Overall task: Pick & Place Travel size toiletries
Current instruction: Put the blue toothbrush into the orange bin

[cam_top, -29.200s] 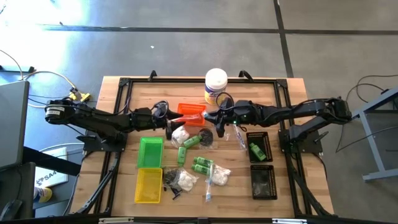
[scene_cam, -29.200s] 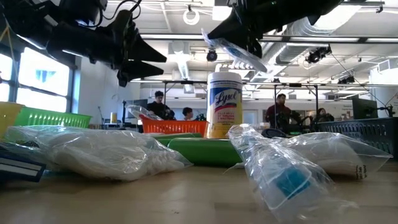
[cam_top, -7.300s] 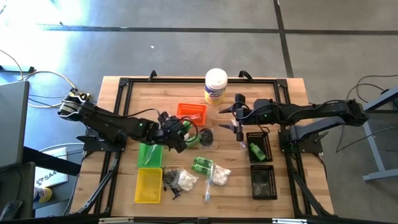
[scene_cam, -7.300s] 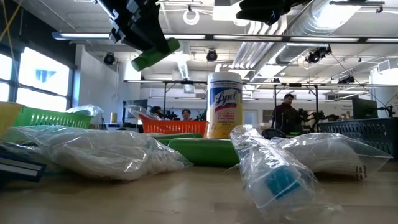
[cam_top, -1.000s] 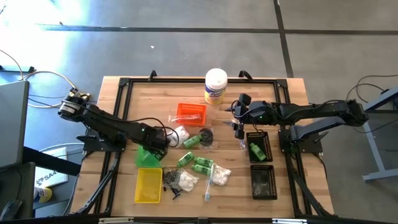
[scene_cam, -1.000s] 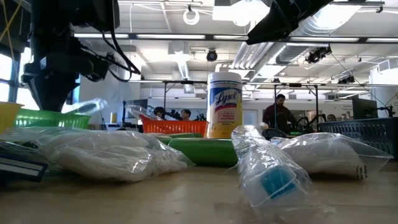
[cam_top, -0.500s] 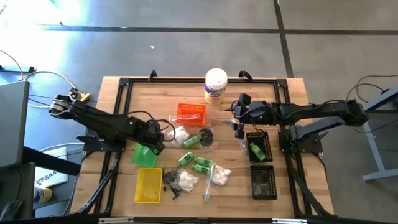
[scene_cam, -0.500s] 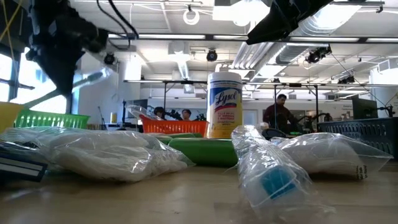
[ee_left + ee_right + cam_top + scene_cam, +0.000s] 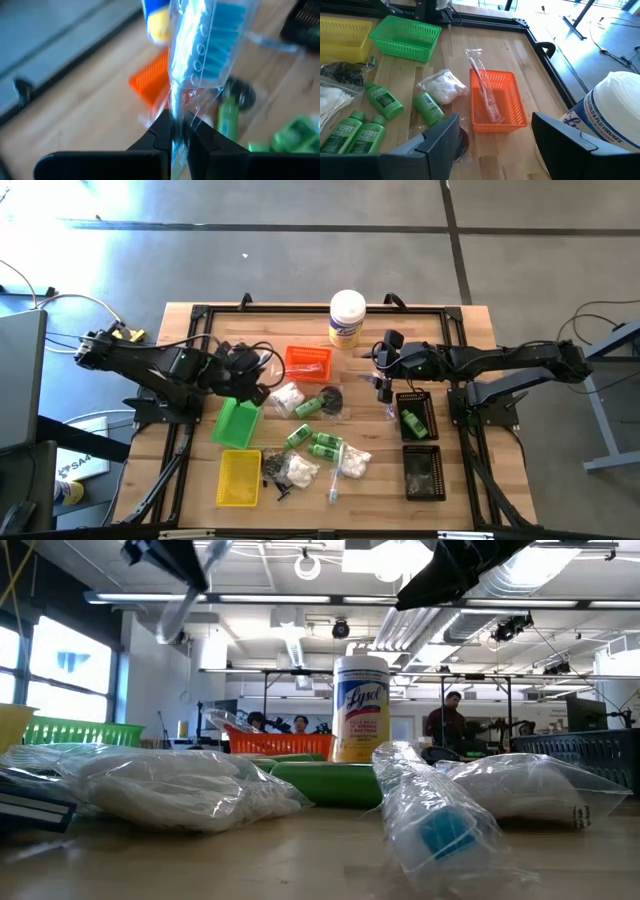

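Crinkly clear-wrapped toothbrush [image 9: 200,45], blue bristles

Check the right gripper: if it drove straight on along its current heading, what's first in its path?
Probably the orange tray with a wrapped toothbrush in it: in the right wrist view it sits dead ahead between the open jaws of the right gripper. Depth is unclear; the gripper may pass above it.
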Action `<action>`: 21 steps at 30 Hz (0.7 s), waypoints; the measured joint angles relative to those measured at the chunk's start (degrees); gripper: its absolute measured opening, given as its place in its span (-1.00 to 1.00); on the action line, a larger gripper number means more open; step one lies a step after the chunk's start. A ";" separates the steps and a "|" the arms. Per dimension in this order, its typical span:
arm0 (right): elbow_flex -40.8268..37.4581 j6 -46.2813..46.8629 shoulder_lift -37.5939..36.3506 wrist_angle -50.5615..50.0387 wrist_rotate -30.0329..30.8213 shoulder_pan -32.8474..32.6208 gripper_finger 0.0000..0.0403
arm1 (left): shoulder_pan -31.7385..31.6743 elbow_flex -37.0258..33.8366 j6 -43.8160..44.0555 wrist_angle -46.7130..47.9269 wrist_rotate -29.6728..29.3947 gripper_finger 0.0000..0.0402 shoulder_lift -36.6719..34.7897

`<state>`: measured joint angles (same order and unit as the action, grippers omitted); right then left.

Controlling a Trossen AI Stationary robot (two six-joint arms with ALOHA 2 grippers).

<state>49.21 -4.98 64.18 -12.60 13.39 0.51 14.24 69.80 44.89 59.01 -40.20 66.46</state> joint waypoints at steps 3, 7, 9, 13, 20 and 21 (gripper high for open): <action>0.00 -1.04 0.00 0.42 0.02 0.00 0.21 | -0.02 -0.07 -5.05 -3.98 -4.09 -0.90 0.02; 0.00 -1.32 0.00 1.87 0.02 0.00 0.21 | -1.75 -0.07 -12.77 -8.36 -5.20 -0.91 0.49; 0.00 -1.31 0.00 1.88 0.02 0.00 0.21 | -3.14 -0.07 -16.26 -10.44 -5.18 -0.91 1.12; 0.00 -1.07 0.00 1.86 0.01 0.00 0.21 | -7.74 -0.05 -22.49 -13.71 -5.07 -0.91 4.00; 0.00 -0.81 0.00 1.55 0.17 0.00 0.21 | -15.93 -0.08 -29.33 -18.70 0.52 -0.88 12.00; 0.00 -0.81 -0.03 1.34 0.17 -0.02 0.21 | -16.94 -0.03 -30.41 -20.11 2.21 -0.88 12.95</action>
<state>49.21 -5.78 64.15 -11.26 13.56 0.49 -2.70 69.77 14.48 38.90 -37.99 79.41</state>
